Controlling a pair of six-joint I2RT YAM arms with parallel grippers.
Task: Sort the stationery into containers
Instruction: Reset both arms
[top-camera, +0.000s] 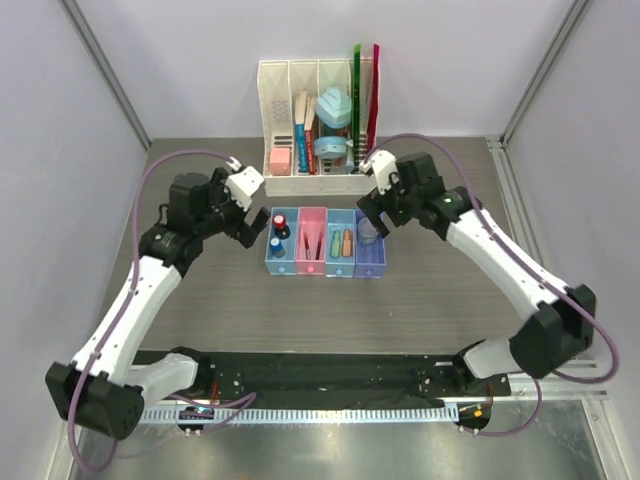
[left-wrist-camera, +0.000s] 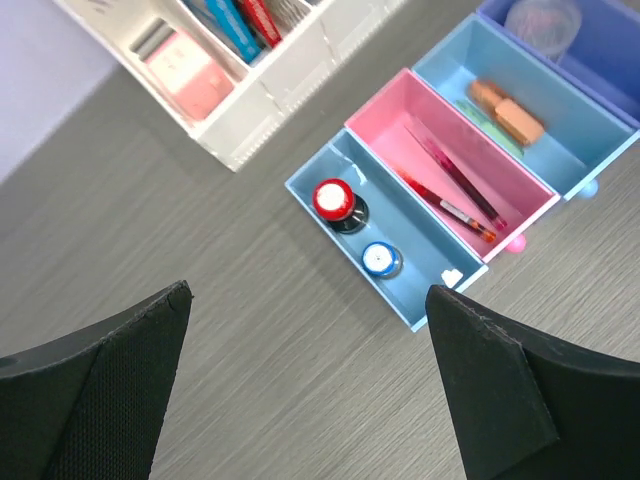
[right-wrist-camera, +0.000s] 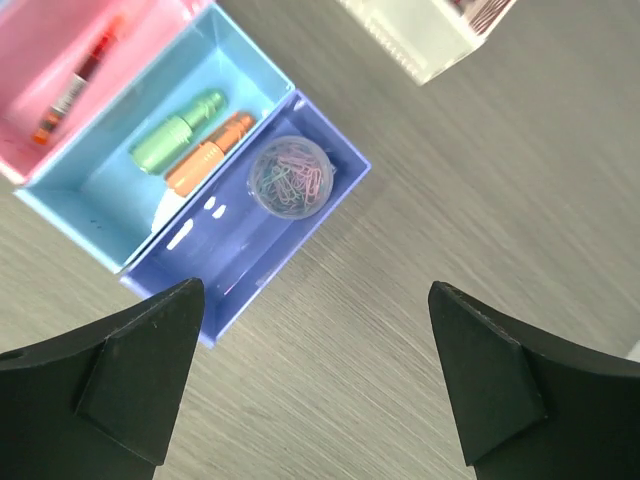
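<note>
Sorted by kind: capped cylinders (left-wrist-camera: 345, 205) in the blue bin (left-wrist-camera: 425, 255), pens (left-wrist-camera: 450, 190) in the pink bin (left-wrist-camera: 490, 160), stubby pieces (right-wrist-camera: 195, 140) in the light blue bin (right-wrist-camera: 100, 195), clip disc (right-wrist-camera: 290, 177) in the purple bin (right-wrist-camera: 240, 250). Both arms' jaws gape, released and empty.

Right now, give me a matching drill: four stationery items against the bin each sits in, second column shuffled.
Items
1. red-capped cylinder
2. dark-red pens
3. orange stubby piece
4. clear round box of paper clips

Bins
A. purple bin
B. blue bin
C. light blue bin
D. pink bin

Pairs: 1-B, 2-D, 3-C, 4-A
</note>
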